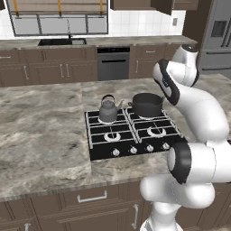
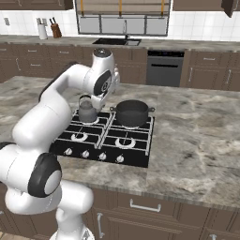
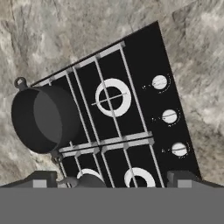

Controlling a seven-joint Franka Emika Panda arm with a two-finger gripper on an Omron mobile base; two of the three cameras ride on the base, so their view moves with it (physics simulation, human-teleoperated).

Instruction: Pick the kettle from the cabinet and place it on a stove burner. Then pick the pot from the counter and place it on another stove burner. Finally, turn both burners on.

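Note:
The grey kettle (image 1: 108, 110) (image 2: 86, 111) stands upright on the back left burner of the black cooktop (image 1: 101, 151). On the back right burner sits the wide dark pot (image 1: 147, 104) (image 2: 131, 112) (image 3: 43, 118). The front burners (image 1: 112, 136) (image 1: 156, 131) (image 3: 112, 97) carry nothing, and no flame shows. A row of knobs (image 1: 133, 150) (image 3: 169, 116) lines the front edge. My gripper (image 3: 114, 178) hangs open and empty above the cooktop, looking straight down, with the kettle's top (image 3: 85, 180) at the lower edge of the hand view.
The cooktop is set into the marbled counter (image 1: 40, 122) (image 2: 197, 131), which is bare to both sides. Behind it are a sink (image 1: 61, 42), a dishwasher (image 1: 113, 63), dark wall cabinets (image 1: 135, 3) and a fridge (image 1: 216, 36).

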